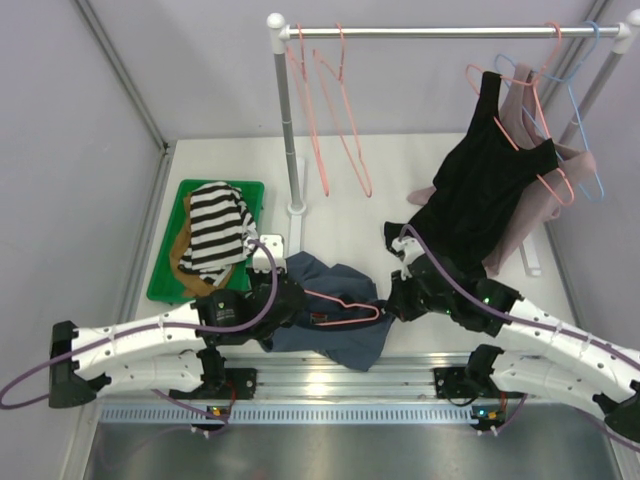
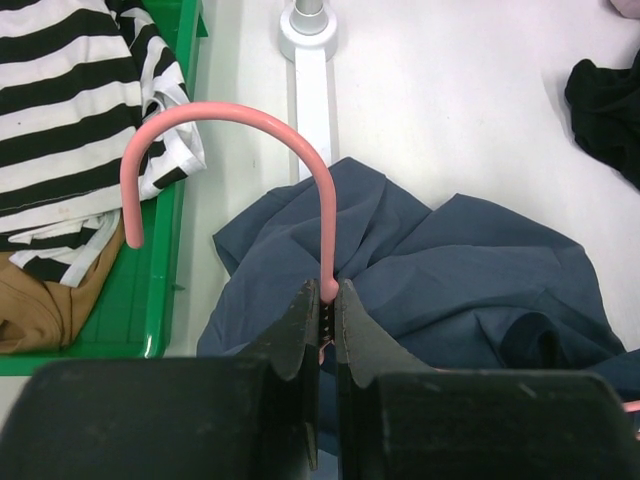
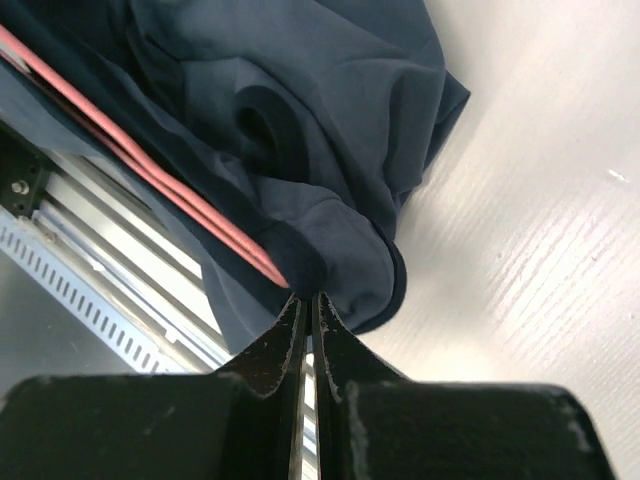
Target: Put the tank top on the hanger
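Note:
The slate-blue tank top [image 1: 335, 325] lies crumpled on the table's near edge between the arms. A salmon-pink wire hanger [image 1: 345, 304] lies across it, one arm partly inside the fabric. My left gripper [image 1: 280, 298] is shut on the hanger's neck [image 2: 328, 288], just below the hook [image 2: 228, 112], above the tank top [image 2: 450, 275]. My right gripper [image 1: 388, 300] is shut at the tank top's right edge. In the right wrist view its tips [image 3: 308, 298] pinch a fold of the tank top [image 3: 340, 250] where the hanger's arm [image 3: 180, 190] ends.
A green tray [image 1: 165, 275] at the left holds a striped garment [image 1: 215, 230] and a brown one. The rack's pole [image 1: 287, 120] and base stand behind the tank top. Spare pink hangers [image 1: 335, 110], a black tank top [image 1: 480, 190], a mauve top and a light-blue hanger [image 1: 590, 150] hang on the rail.

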{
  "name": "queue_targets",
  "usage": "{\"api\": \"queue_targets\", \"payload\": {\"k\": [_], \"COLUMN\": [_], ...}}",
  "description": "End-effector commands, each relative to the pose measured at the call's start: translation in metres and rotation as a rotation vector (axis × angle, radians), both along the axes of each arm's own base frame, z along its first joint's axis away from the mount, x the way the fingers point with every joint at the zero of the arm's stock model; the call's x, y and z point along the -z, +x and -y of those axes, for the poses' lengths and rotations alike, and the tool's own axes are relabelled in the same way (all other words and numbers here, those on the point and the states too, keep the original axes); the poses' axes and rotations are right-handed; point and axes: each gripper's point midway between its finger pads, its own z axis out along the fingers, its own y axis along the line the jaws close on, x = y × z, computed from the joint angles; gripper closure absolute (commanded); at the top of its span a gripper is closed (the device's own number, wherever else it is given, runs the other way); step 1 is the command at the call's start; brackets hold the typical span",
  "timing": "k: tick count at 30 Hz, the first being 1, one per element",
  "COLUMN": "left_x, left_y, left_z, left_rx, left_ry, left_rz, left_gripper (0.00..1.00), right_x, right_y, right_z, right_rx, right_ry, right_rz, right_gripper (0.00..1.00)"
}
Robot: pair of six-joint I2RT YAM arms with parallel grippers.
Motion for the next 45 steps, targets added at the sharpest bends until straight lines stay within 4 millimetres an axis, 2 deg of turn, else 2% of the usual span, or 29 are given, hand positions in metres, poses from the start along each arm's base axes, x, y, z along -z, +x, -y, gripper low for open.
{"api": "queue_targets", "payload": {"k": [1,5,8,12,14,15,17,18,20,23,28,31,32,33,34,35,37,40,41,42,43,45], "left_x": [-0.021,-0.028,-0.030,-0.029,-0.031,-0.033,-0.036,-0.038,-0.043,-0.056,-0.069,-0.074,-0.077,-0.076,-0.075,-0.076,-0.075,-0.076,-0.079,-0.080,-0.082,-0.091], "left_y": [0.005,0.007,0.007,0.008,0.009,0.009,0.011,0.012,0.014,0.015,0.016,0.015,0.014,0.013,0.013,0.012,0.012,0.010,0.009,0.009,0.009,0.008], "left_z": [0.001,0.003,0.009,0.022,0.030,0.035,0.043,0.047,0.051,0.053,0.054,0.056,0.056,0.056,0.055,0.055,0.055,0.056,0.056,0.056,0.056,0.056], "left_rx": [-0.035,-0.024,-0.002,0.019,0.032,0.044,0.053,0.055,0.056,0.059,0.069,0.082,0.085,0.093,0.093,0.099,0.103,0.112,0.121,0.129,0.134,0.155], "left_ry": [-0.047,-0.054,-0.063,-0.085,-0.095,-0.095,-0.105,-0.108,-0.128,-0.147,-0.146,-0.149,-0.149,-0.139,-0.136,-0.138,-0.134,-0.144,-0.145,-0.142,-0.141,-0.137], "left_rz": [0.047,0.064,0.062,0.053,0.053,0.048,0.054,0.055,0.063,0.087,0.103,0.098,0.097,0.092,0.090,0.088,0.085,0.083,0.085,0.085,0.087,0.097], "left_gripper": [1.00,1.00,1.00,1.00,1.00,1.00,1.00,1.00,1.00,1.00,1.00,1.00,1.00,1.00,1.00,1.00,1.00,1.00,1.00,1.00,1.00,1.00], "right_x": [-0.033,-0.031,-0.039,-0.072,-0.078,-0.092,-0.093,-0.102,-0.100,-0.108,-0.115,-0.117,-0.121,-0.124,-0.129,-0.137,-0.144,-0.151,-0.145,-0.145,-0.151,-0.148], "right_y": [0.000,-0.006,-0.007,0.001,0.004,0.007,0.013,0.017,0.021,0.026,0.034,0.038,0.039,0.040,0.040,0.038,0.035,0.026,0.022,0.020,0.008,0.001], "right_z": [-0.013,-0.015,-0.024,-0.046,-0.057,-0.063,-0.072,-0.076,-0.081,-0.088,-0.085,-0.079,-0.076,-0.073,-0.071,-0.068,-0.065,-0.062,-0.062,-0.063,-0.072,-0.070], "right_rx": [-0.048,-0.083,-0.107,-0.126,-0.141,-0.142,-0.144,-0.145,-0.145,-0.142,-0.115,-0.090,-0.082,-0.080,-0.079,-0.084,-0.095,-0.156,-0.190,-0.217,-0.294,-0.355], "right_ry": [0.047,0.022,0.031,0.083,0.086,0.107,0.094,0.100,0.076,0.084,0.065,0.035,0.035,0.037,0.050,0.074,0.093,0.133,0.126,0.136,0.196,0.207], "right_rz": [0.044,0.035,0.043,0.084,0.086,0.103,0.101,0.116,0.108,0.117,0.145,0.160,0.169,0.182,0.189,0.208,0.222,0.255,0.260,0.270,0.269,0.311], "right_gripper": [1.00,1.00,1.00,1.00,1.00,1.00,1.00,1.00,1.00,1.00,1.00,0.87,0.72,0.62,0.48,0.44,0.39,0.41,0.41,0.41,0.40,0.39]}}
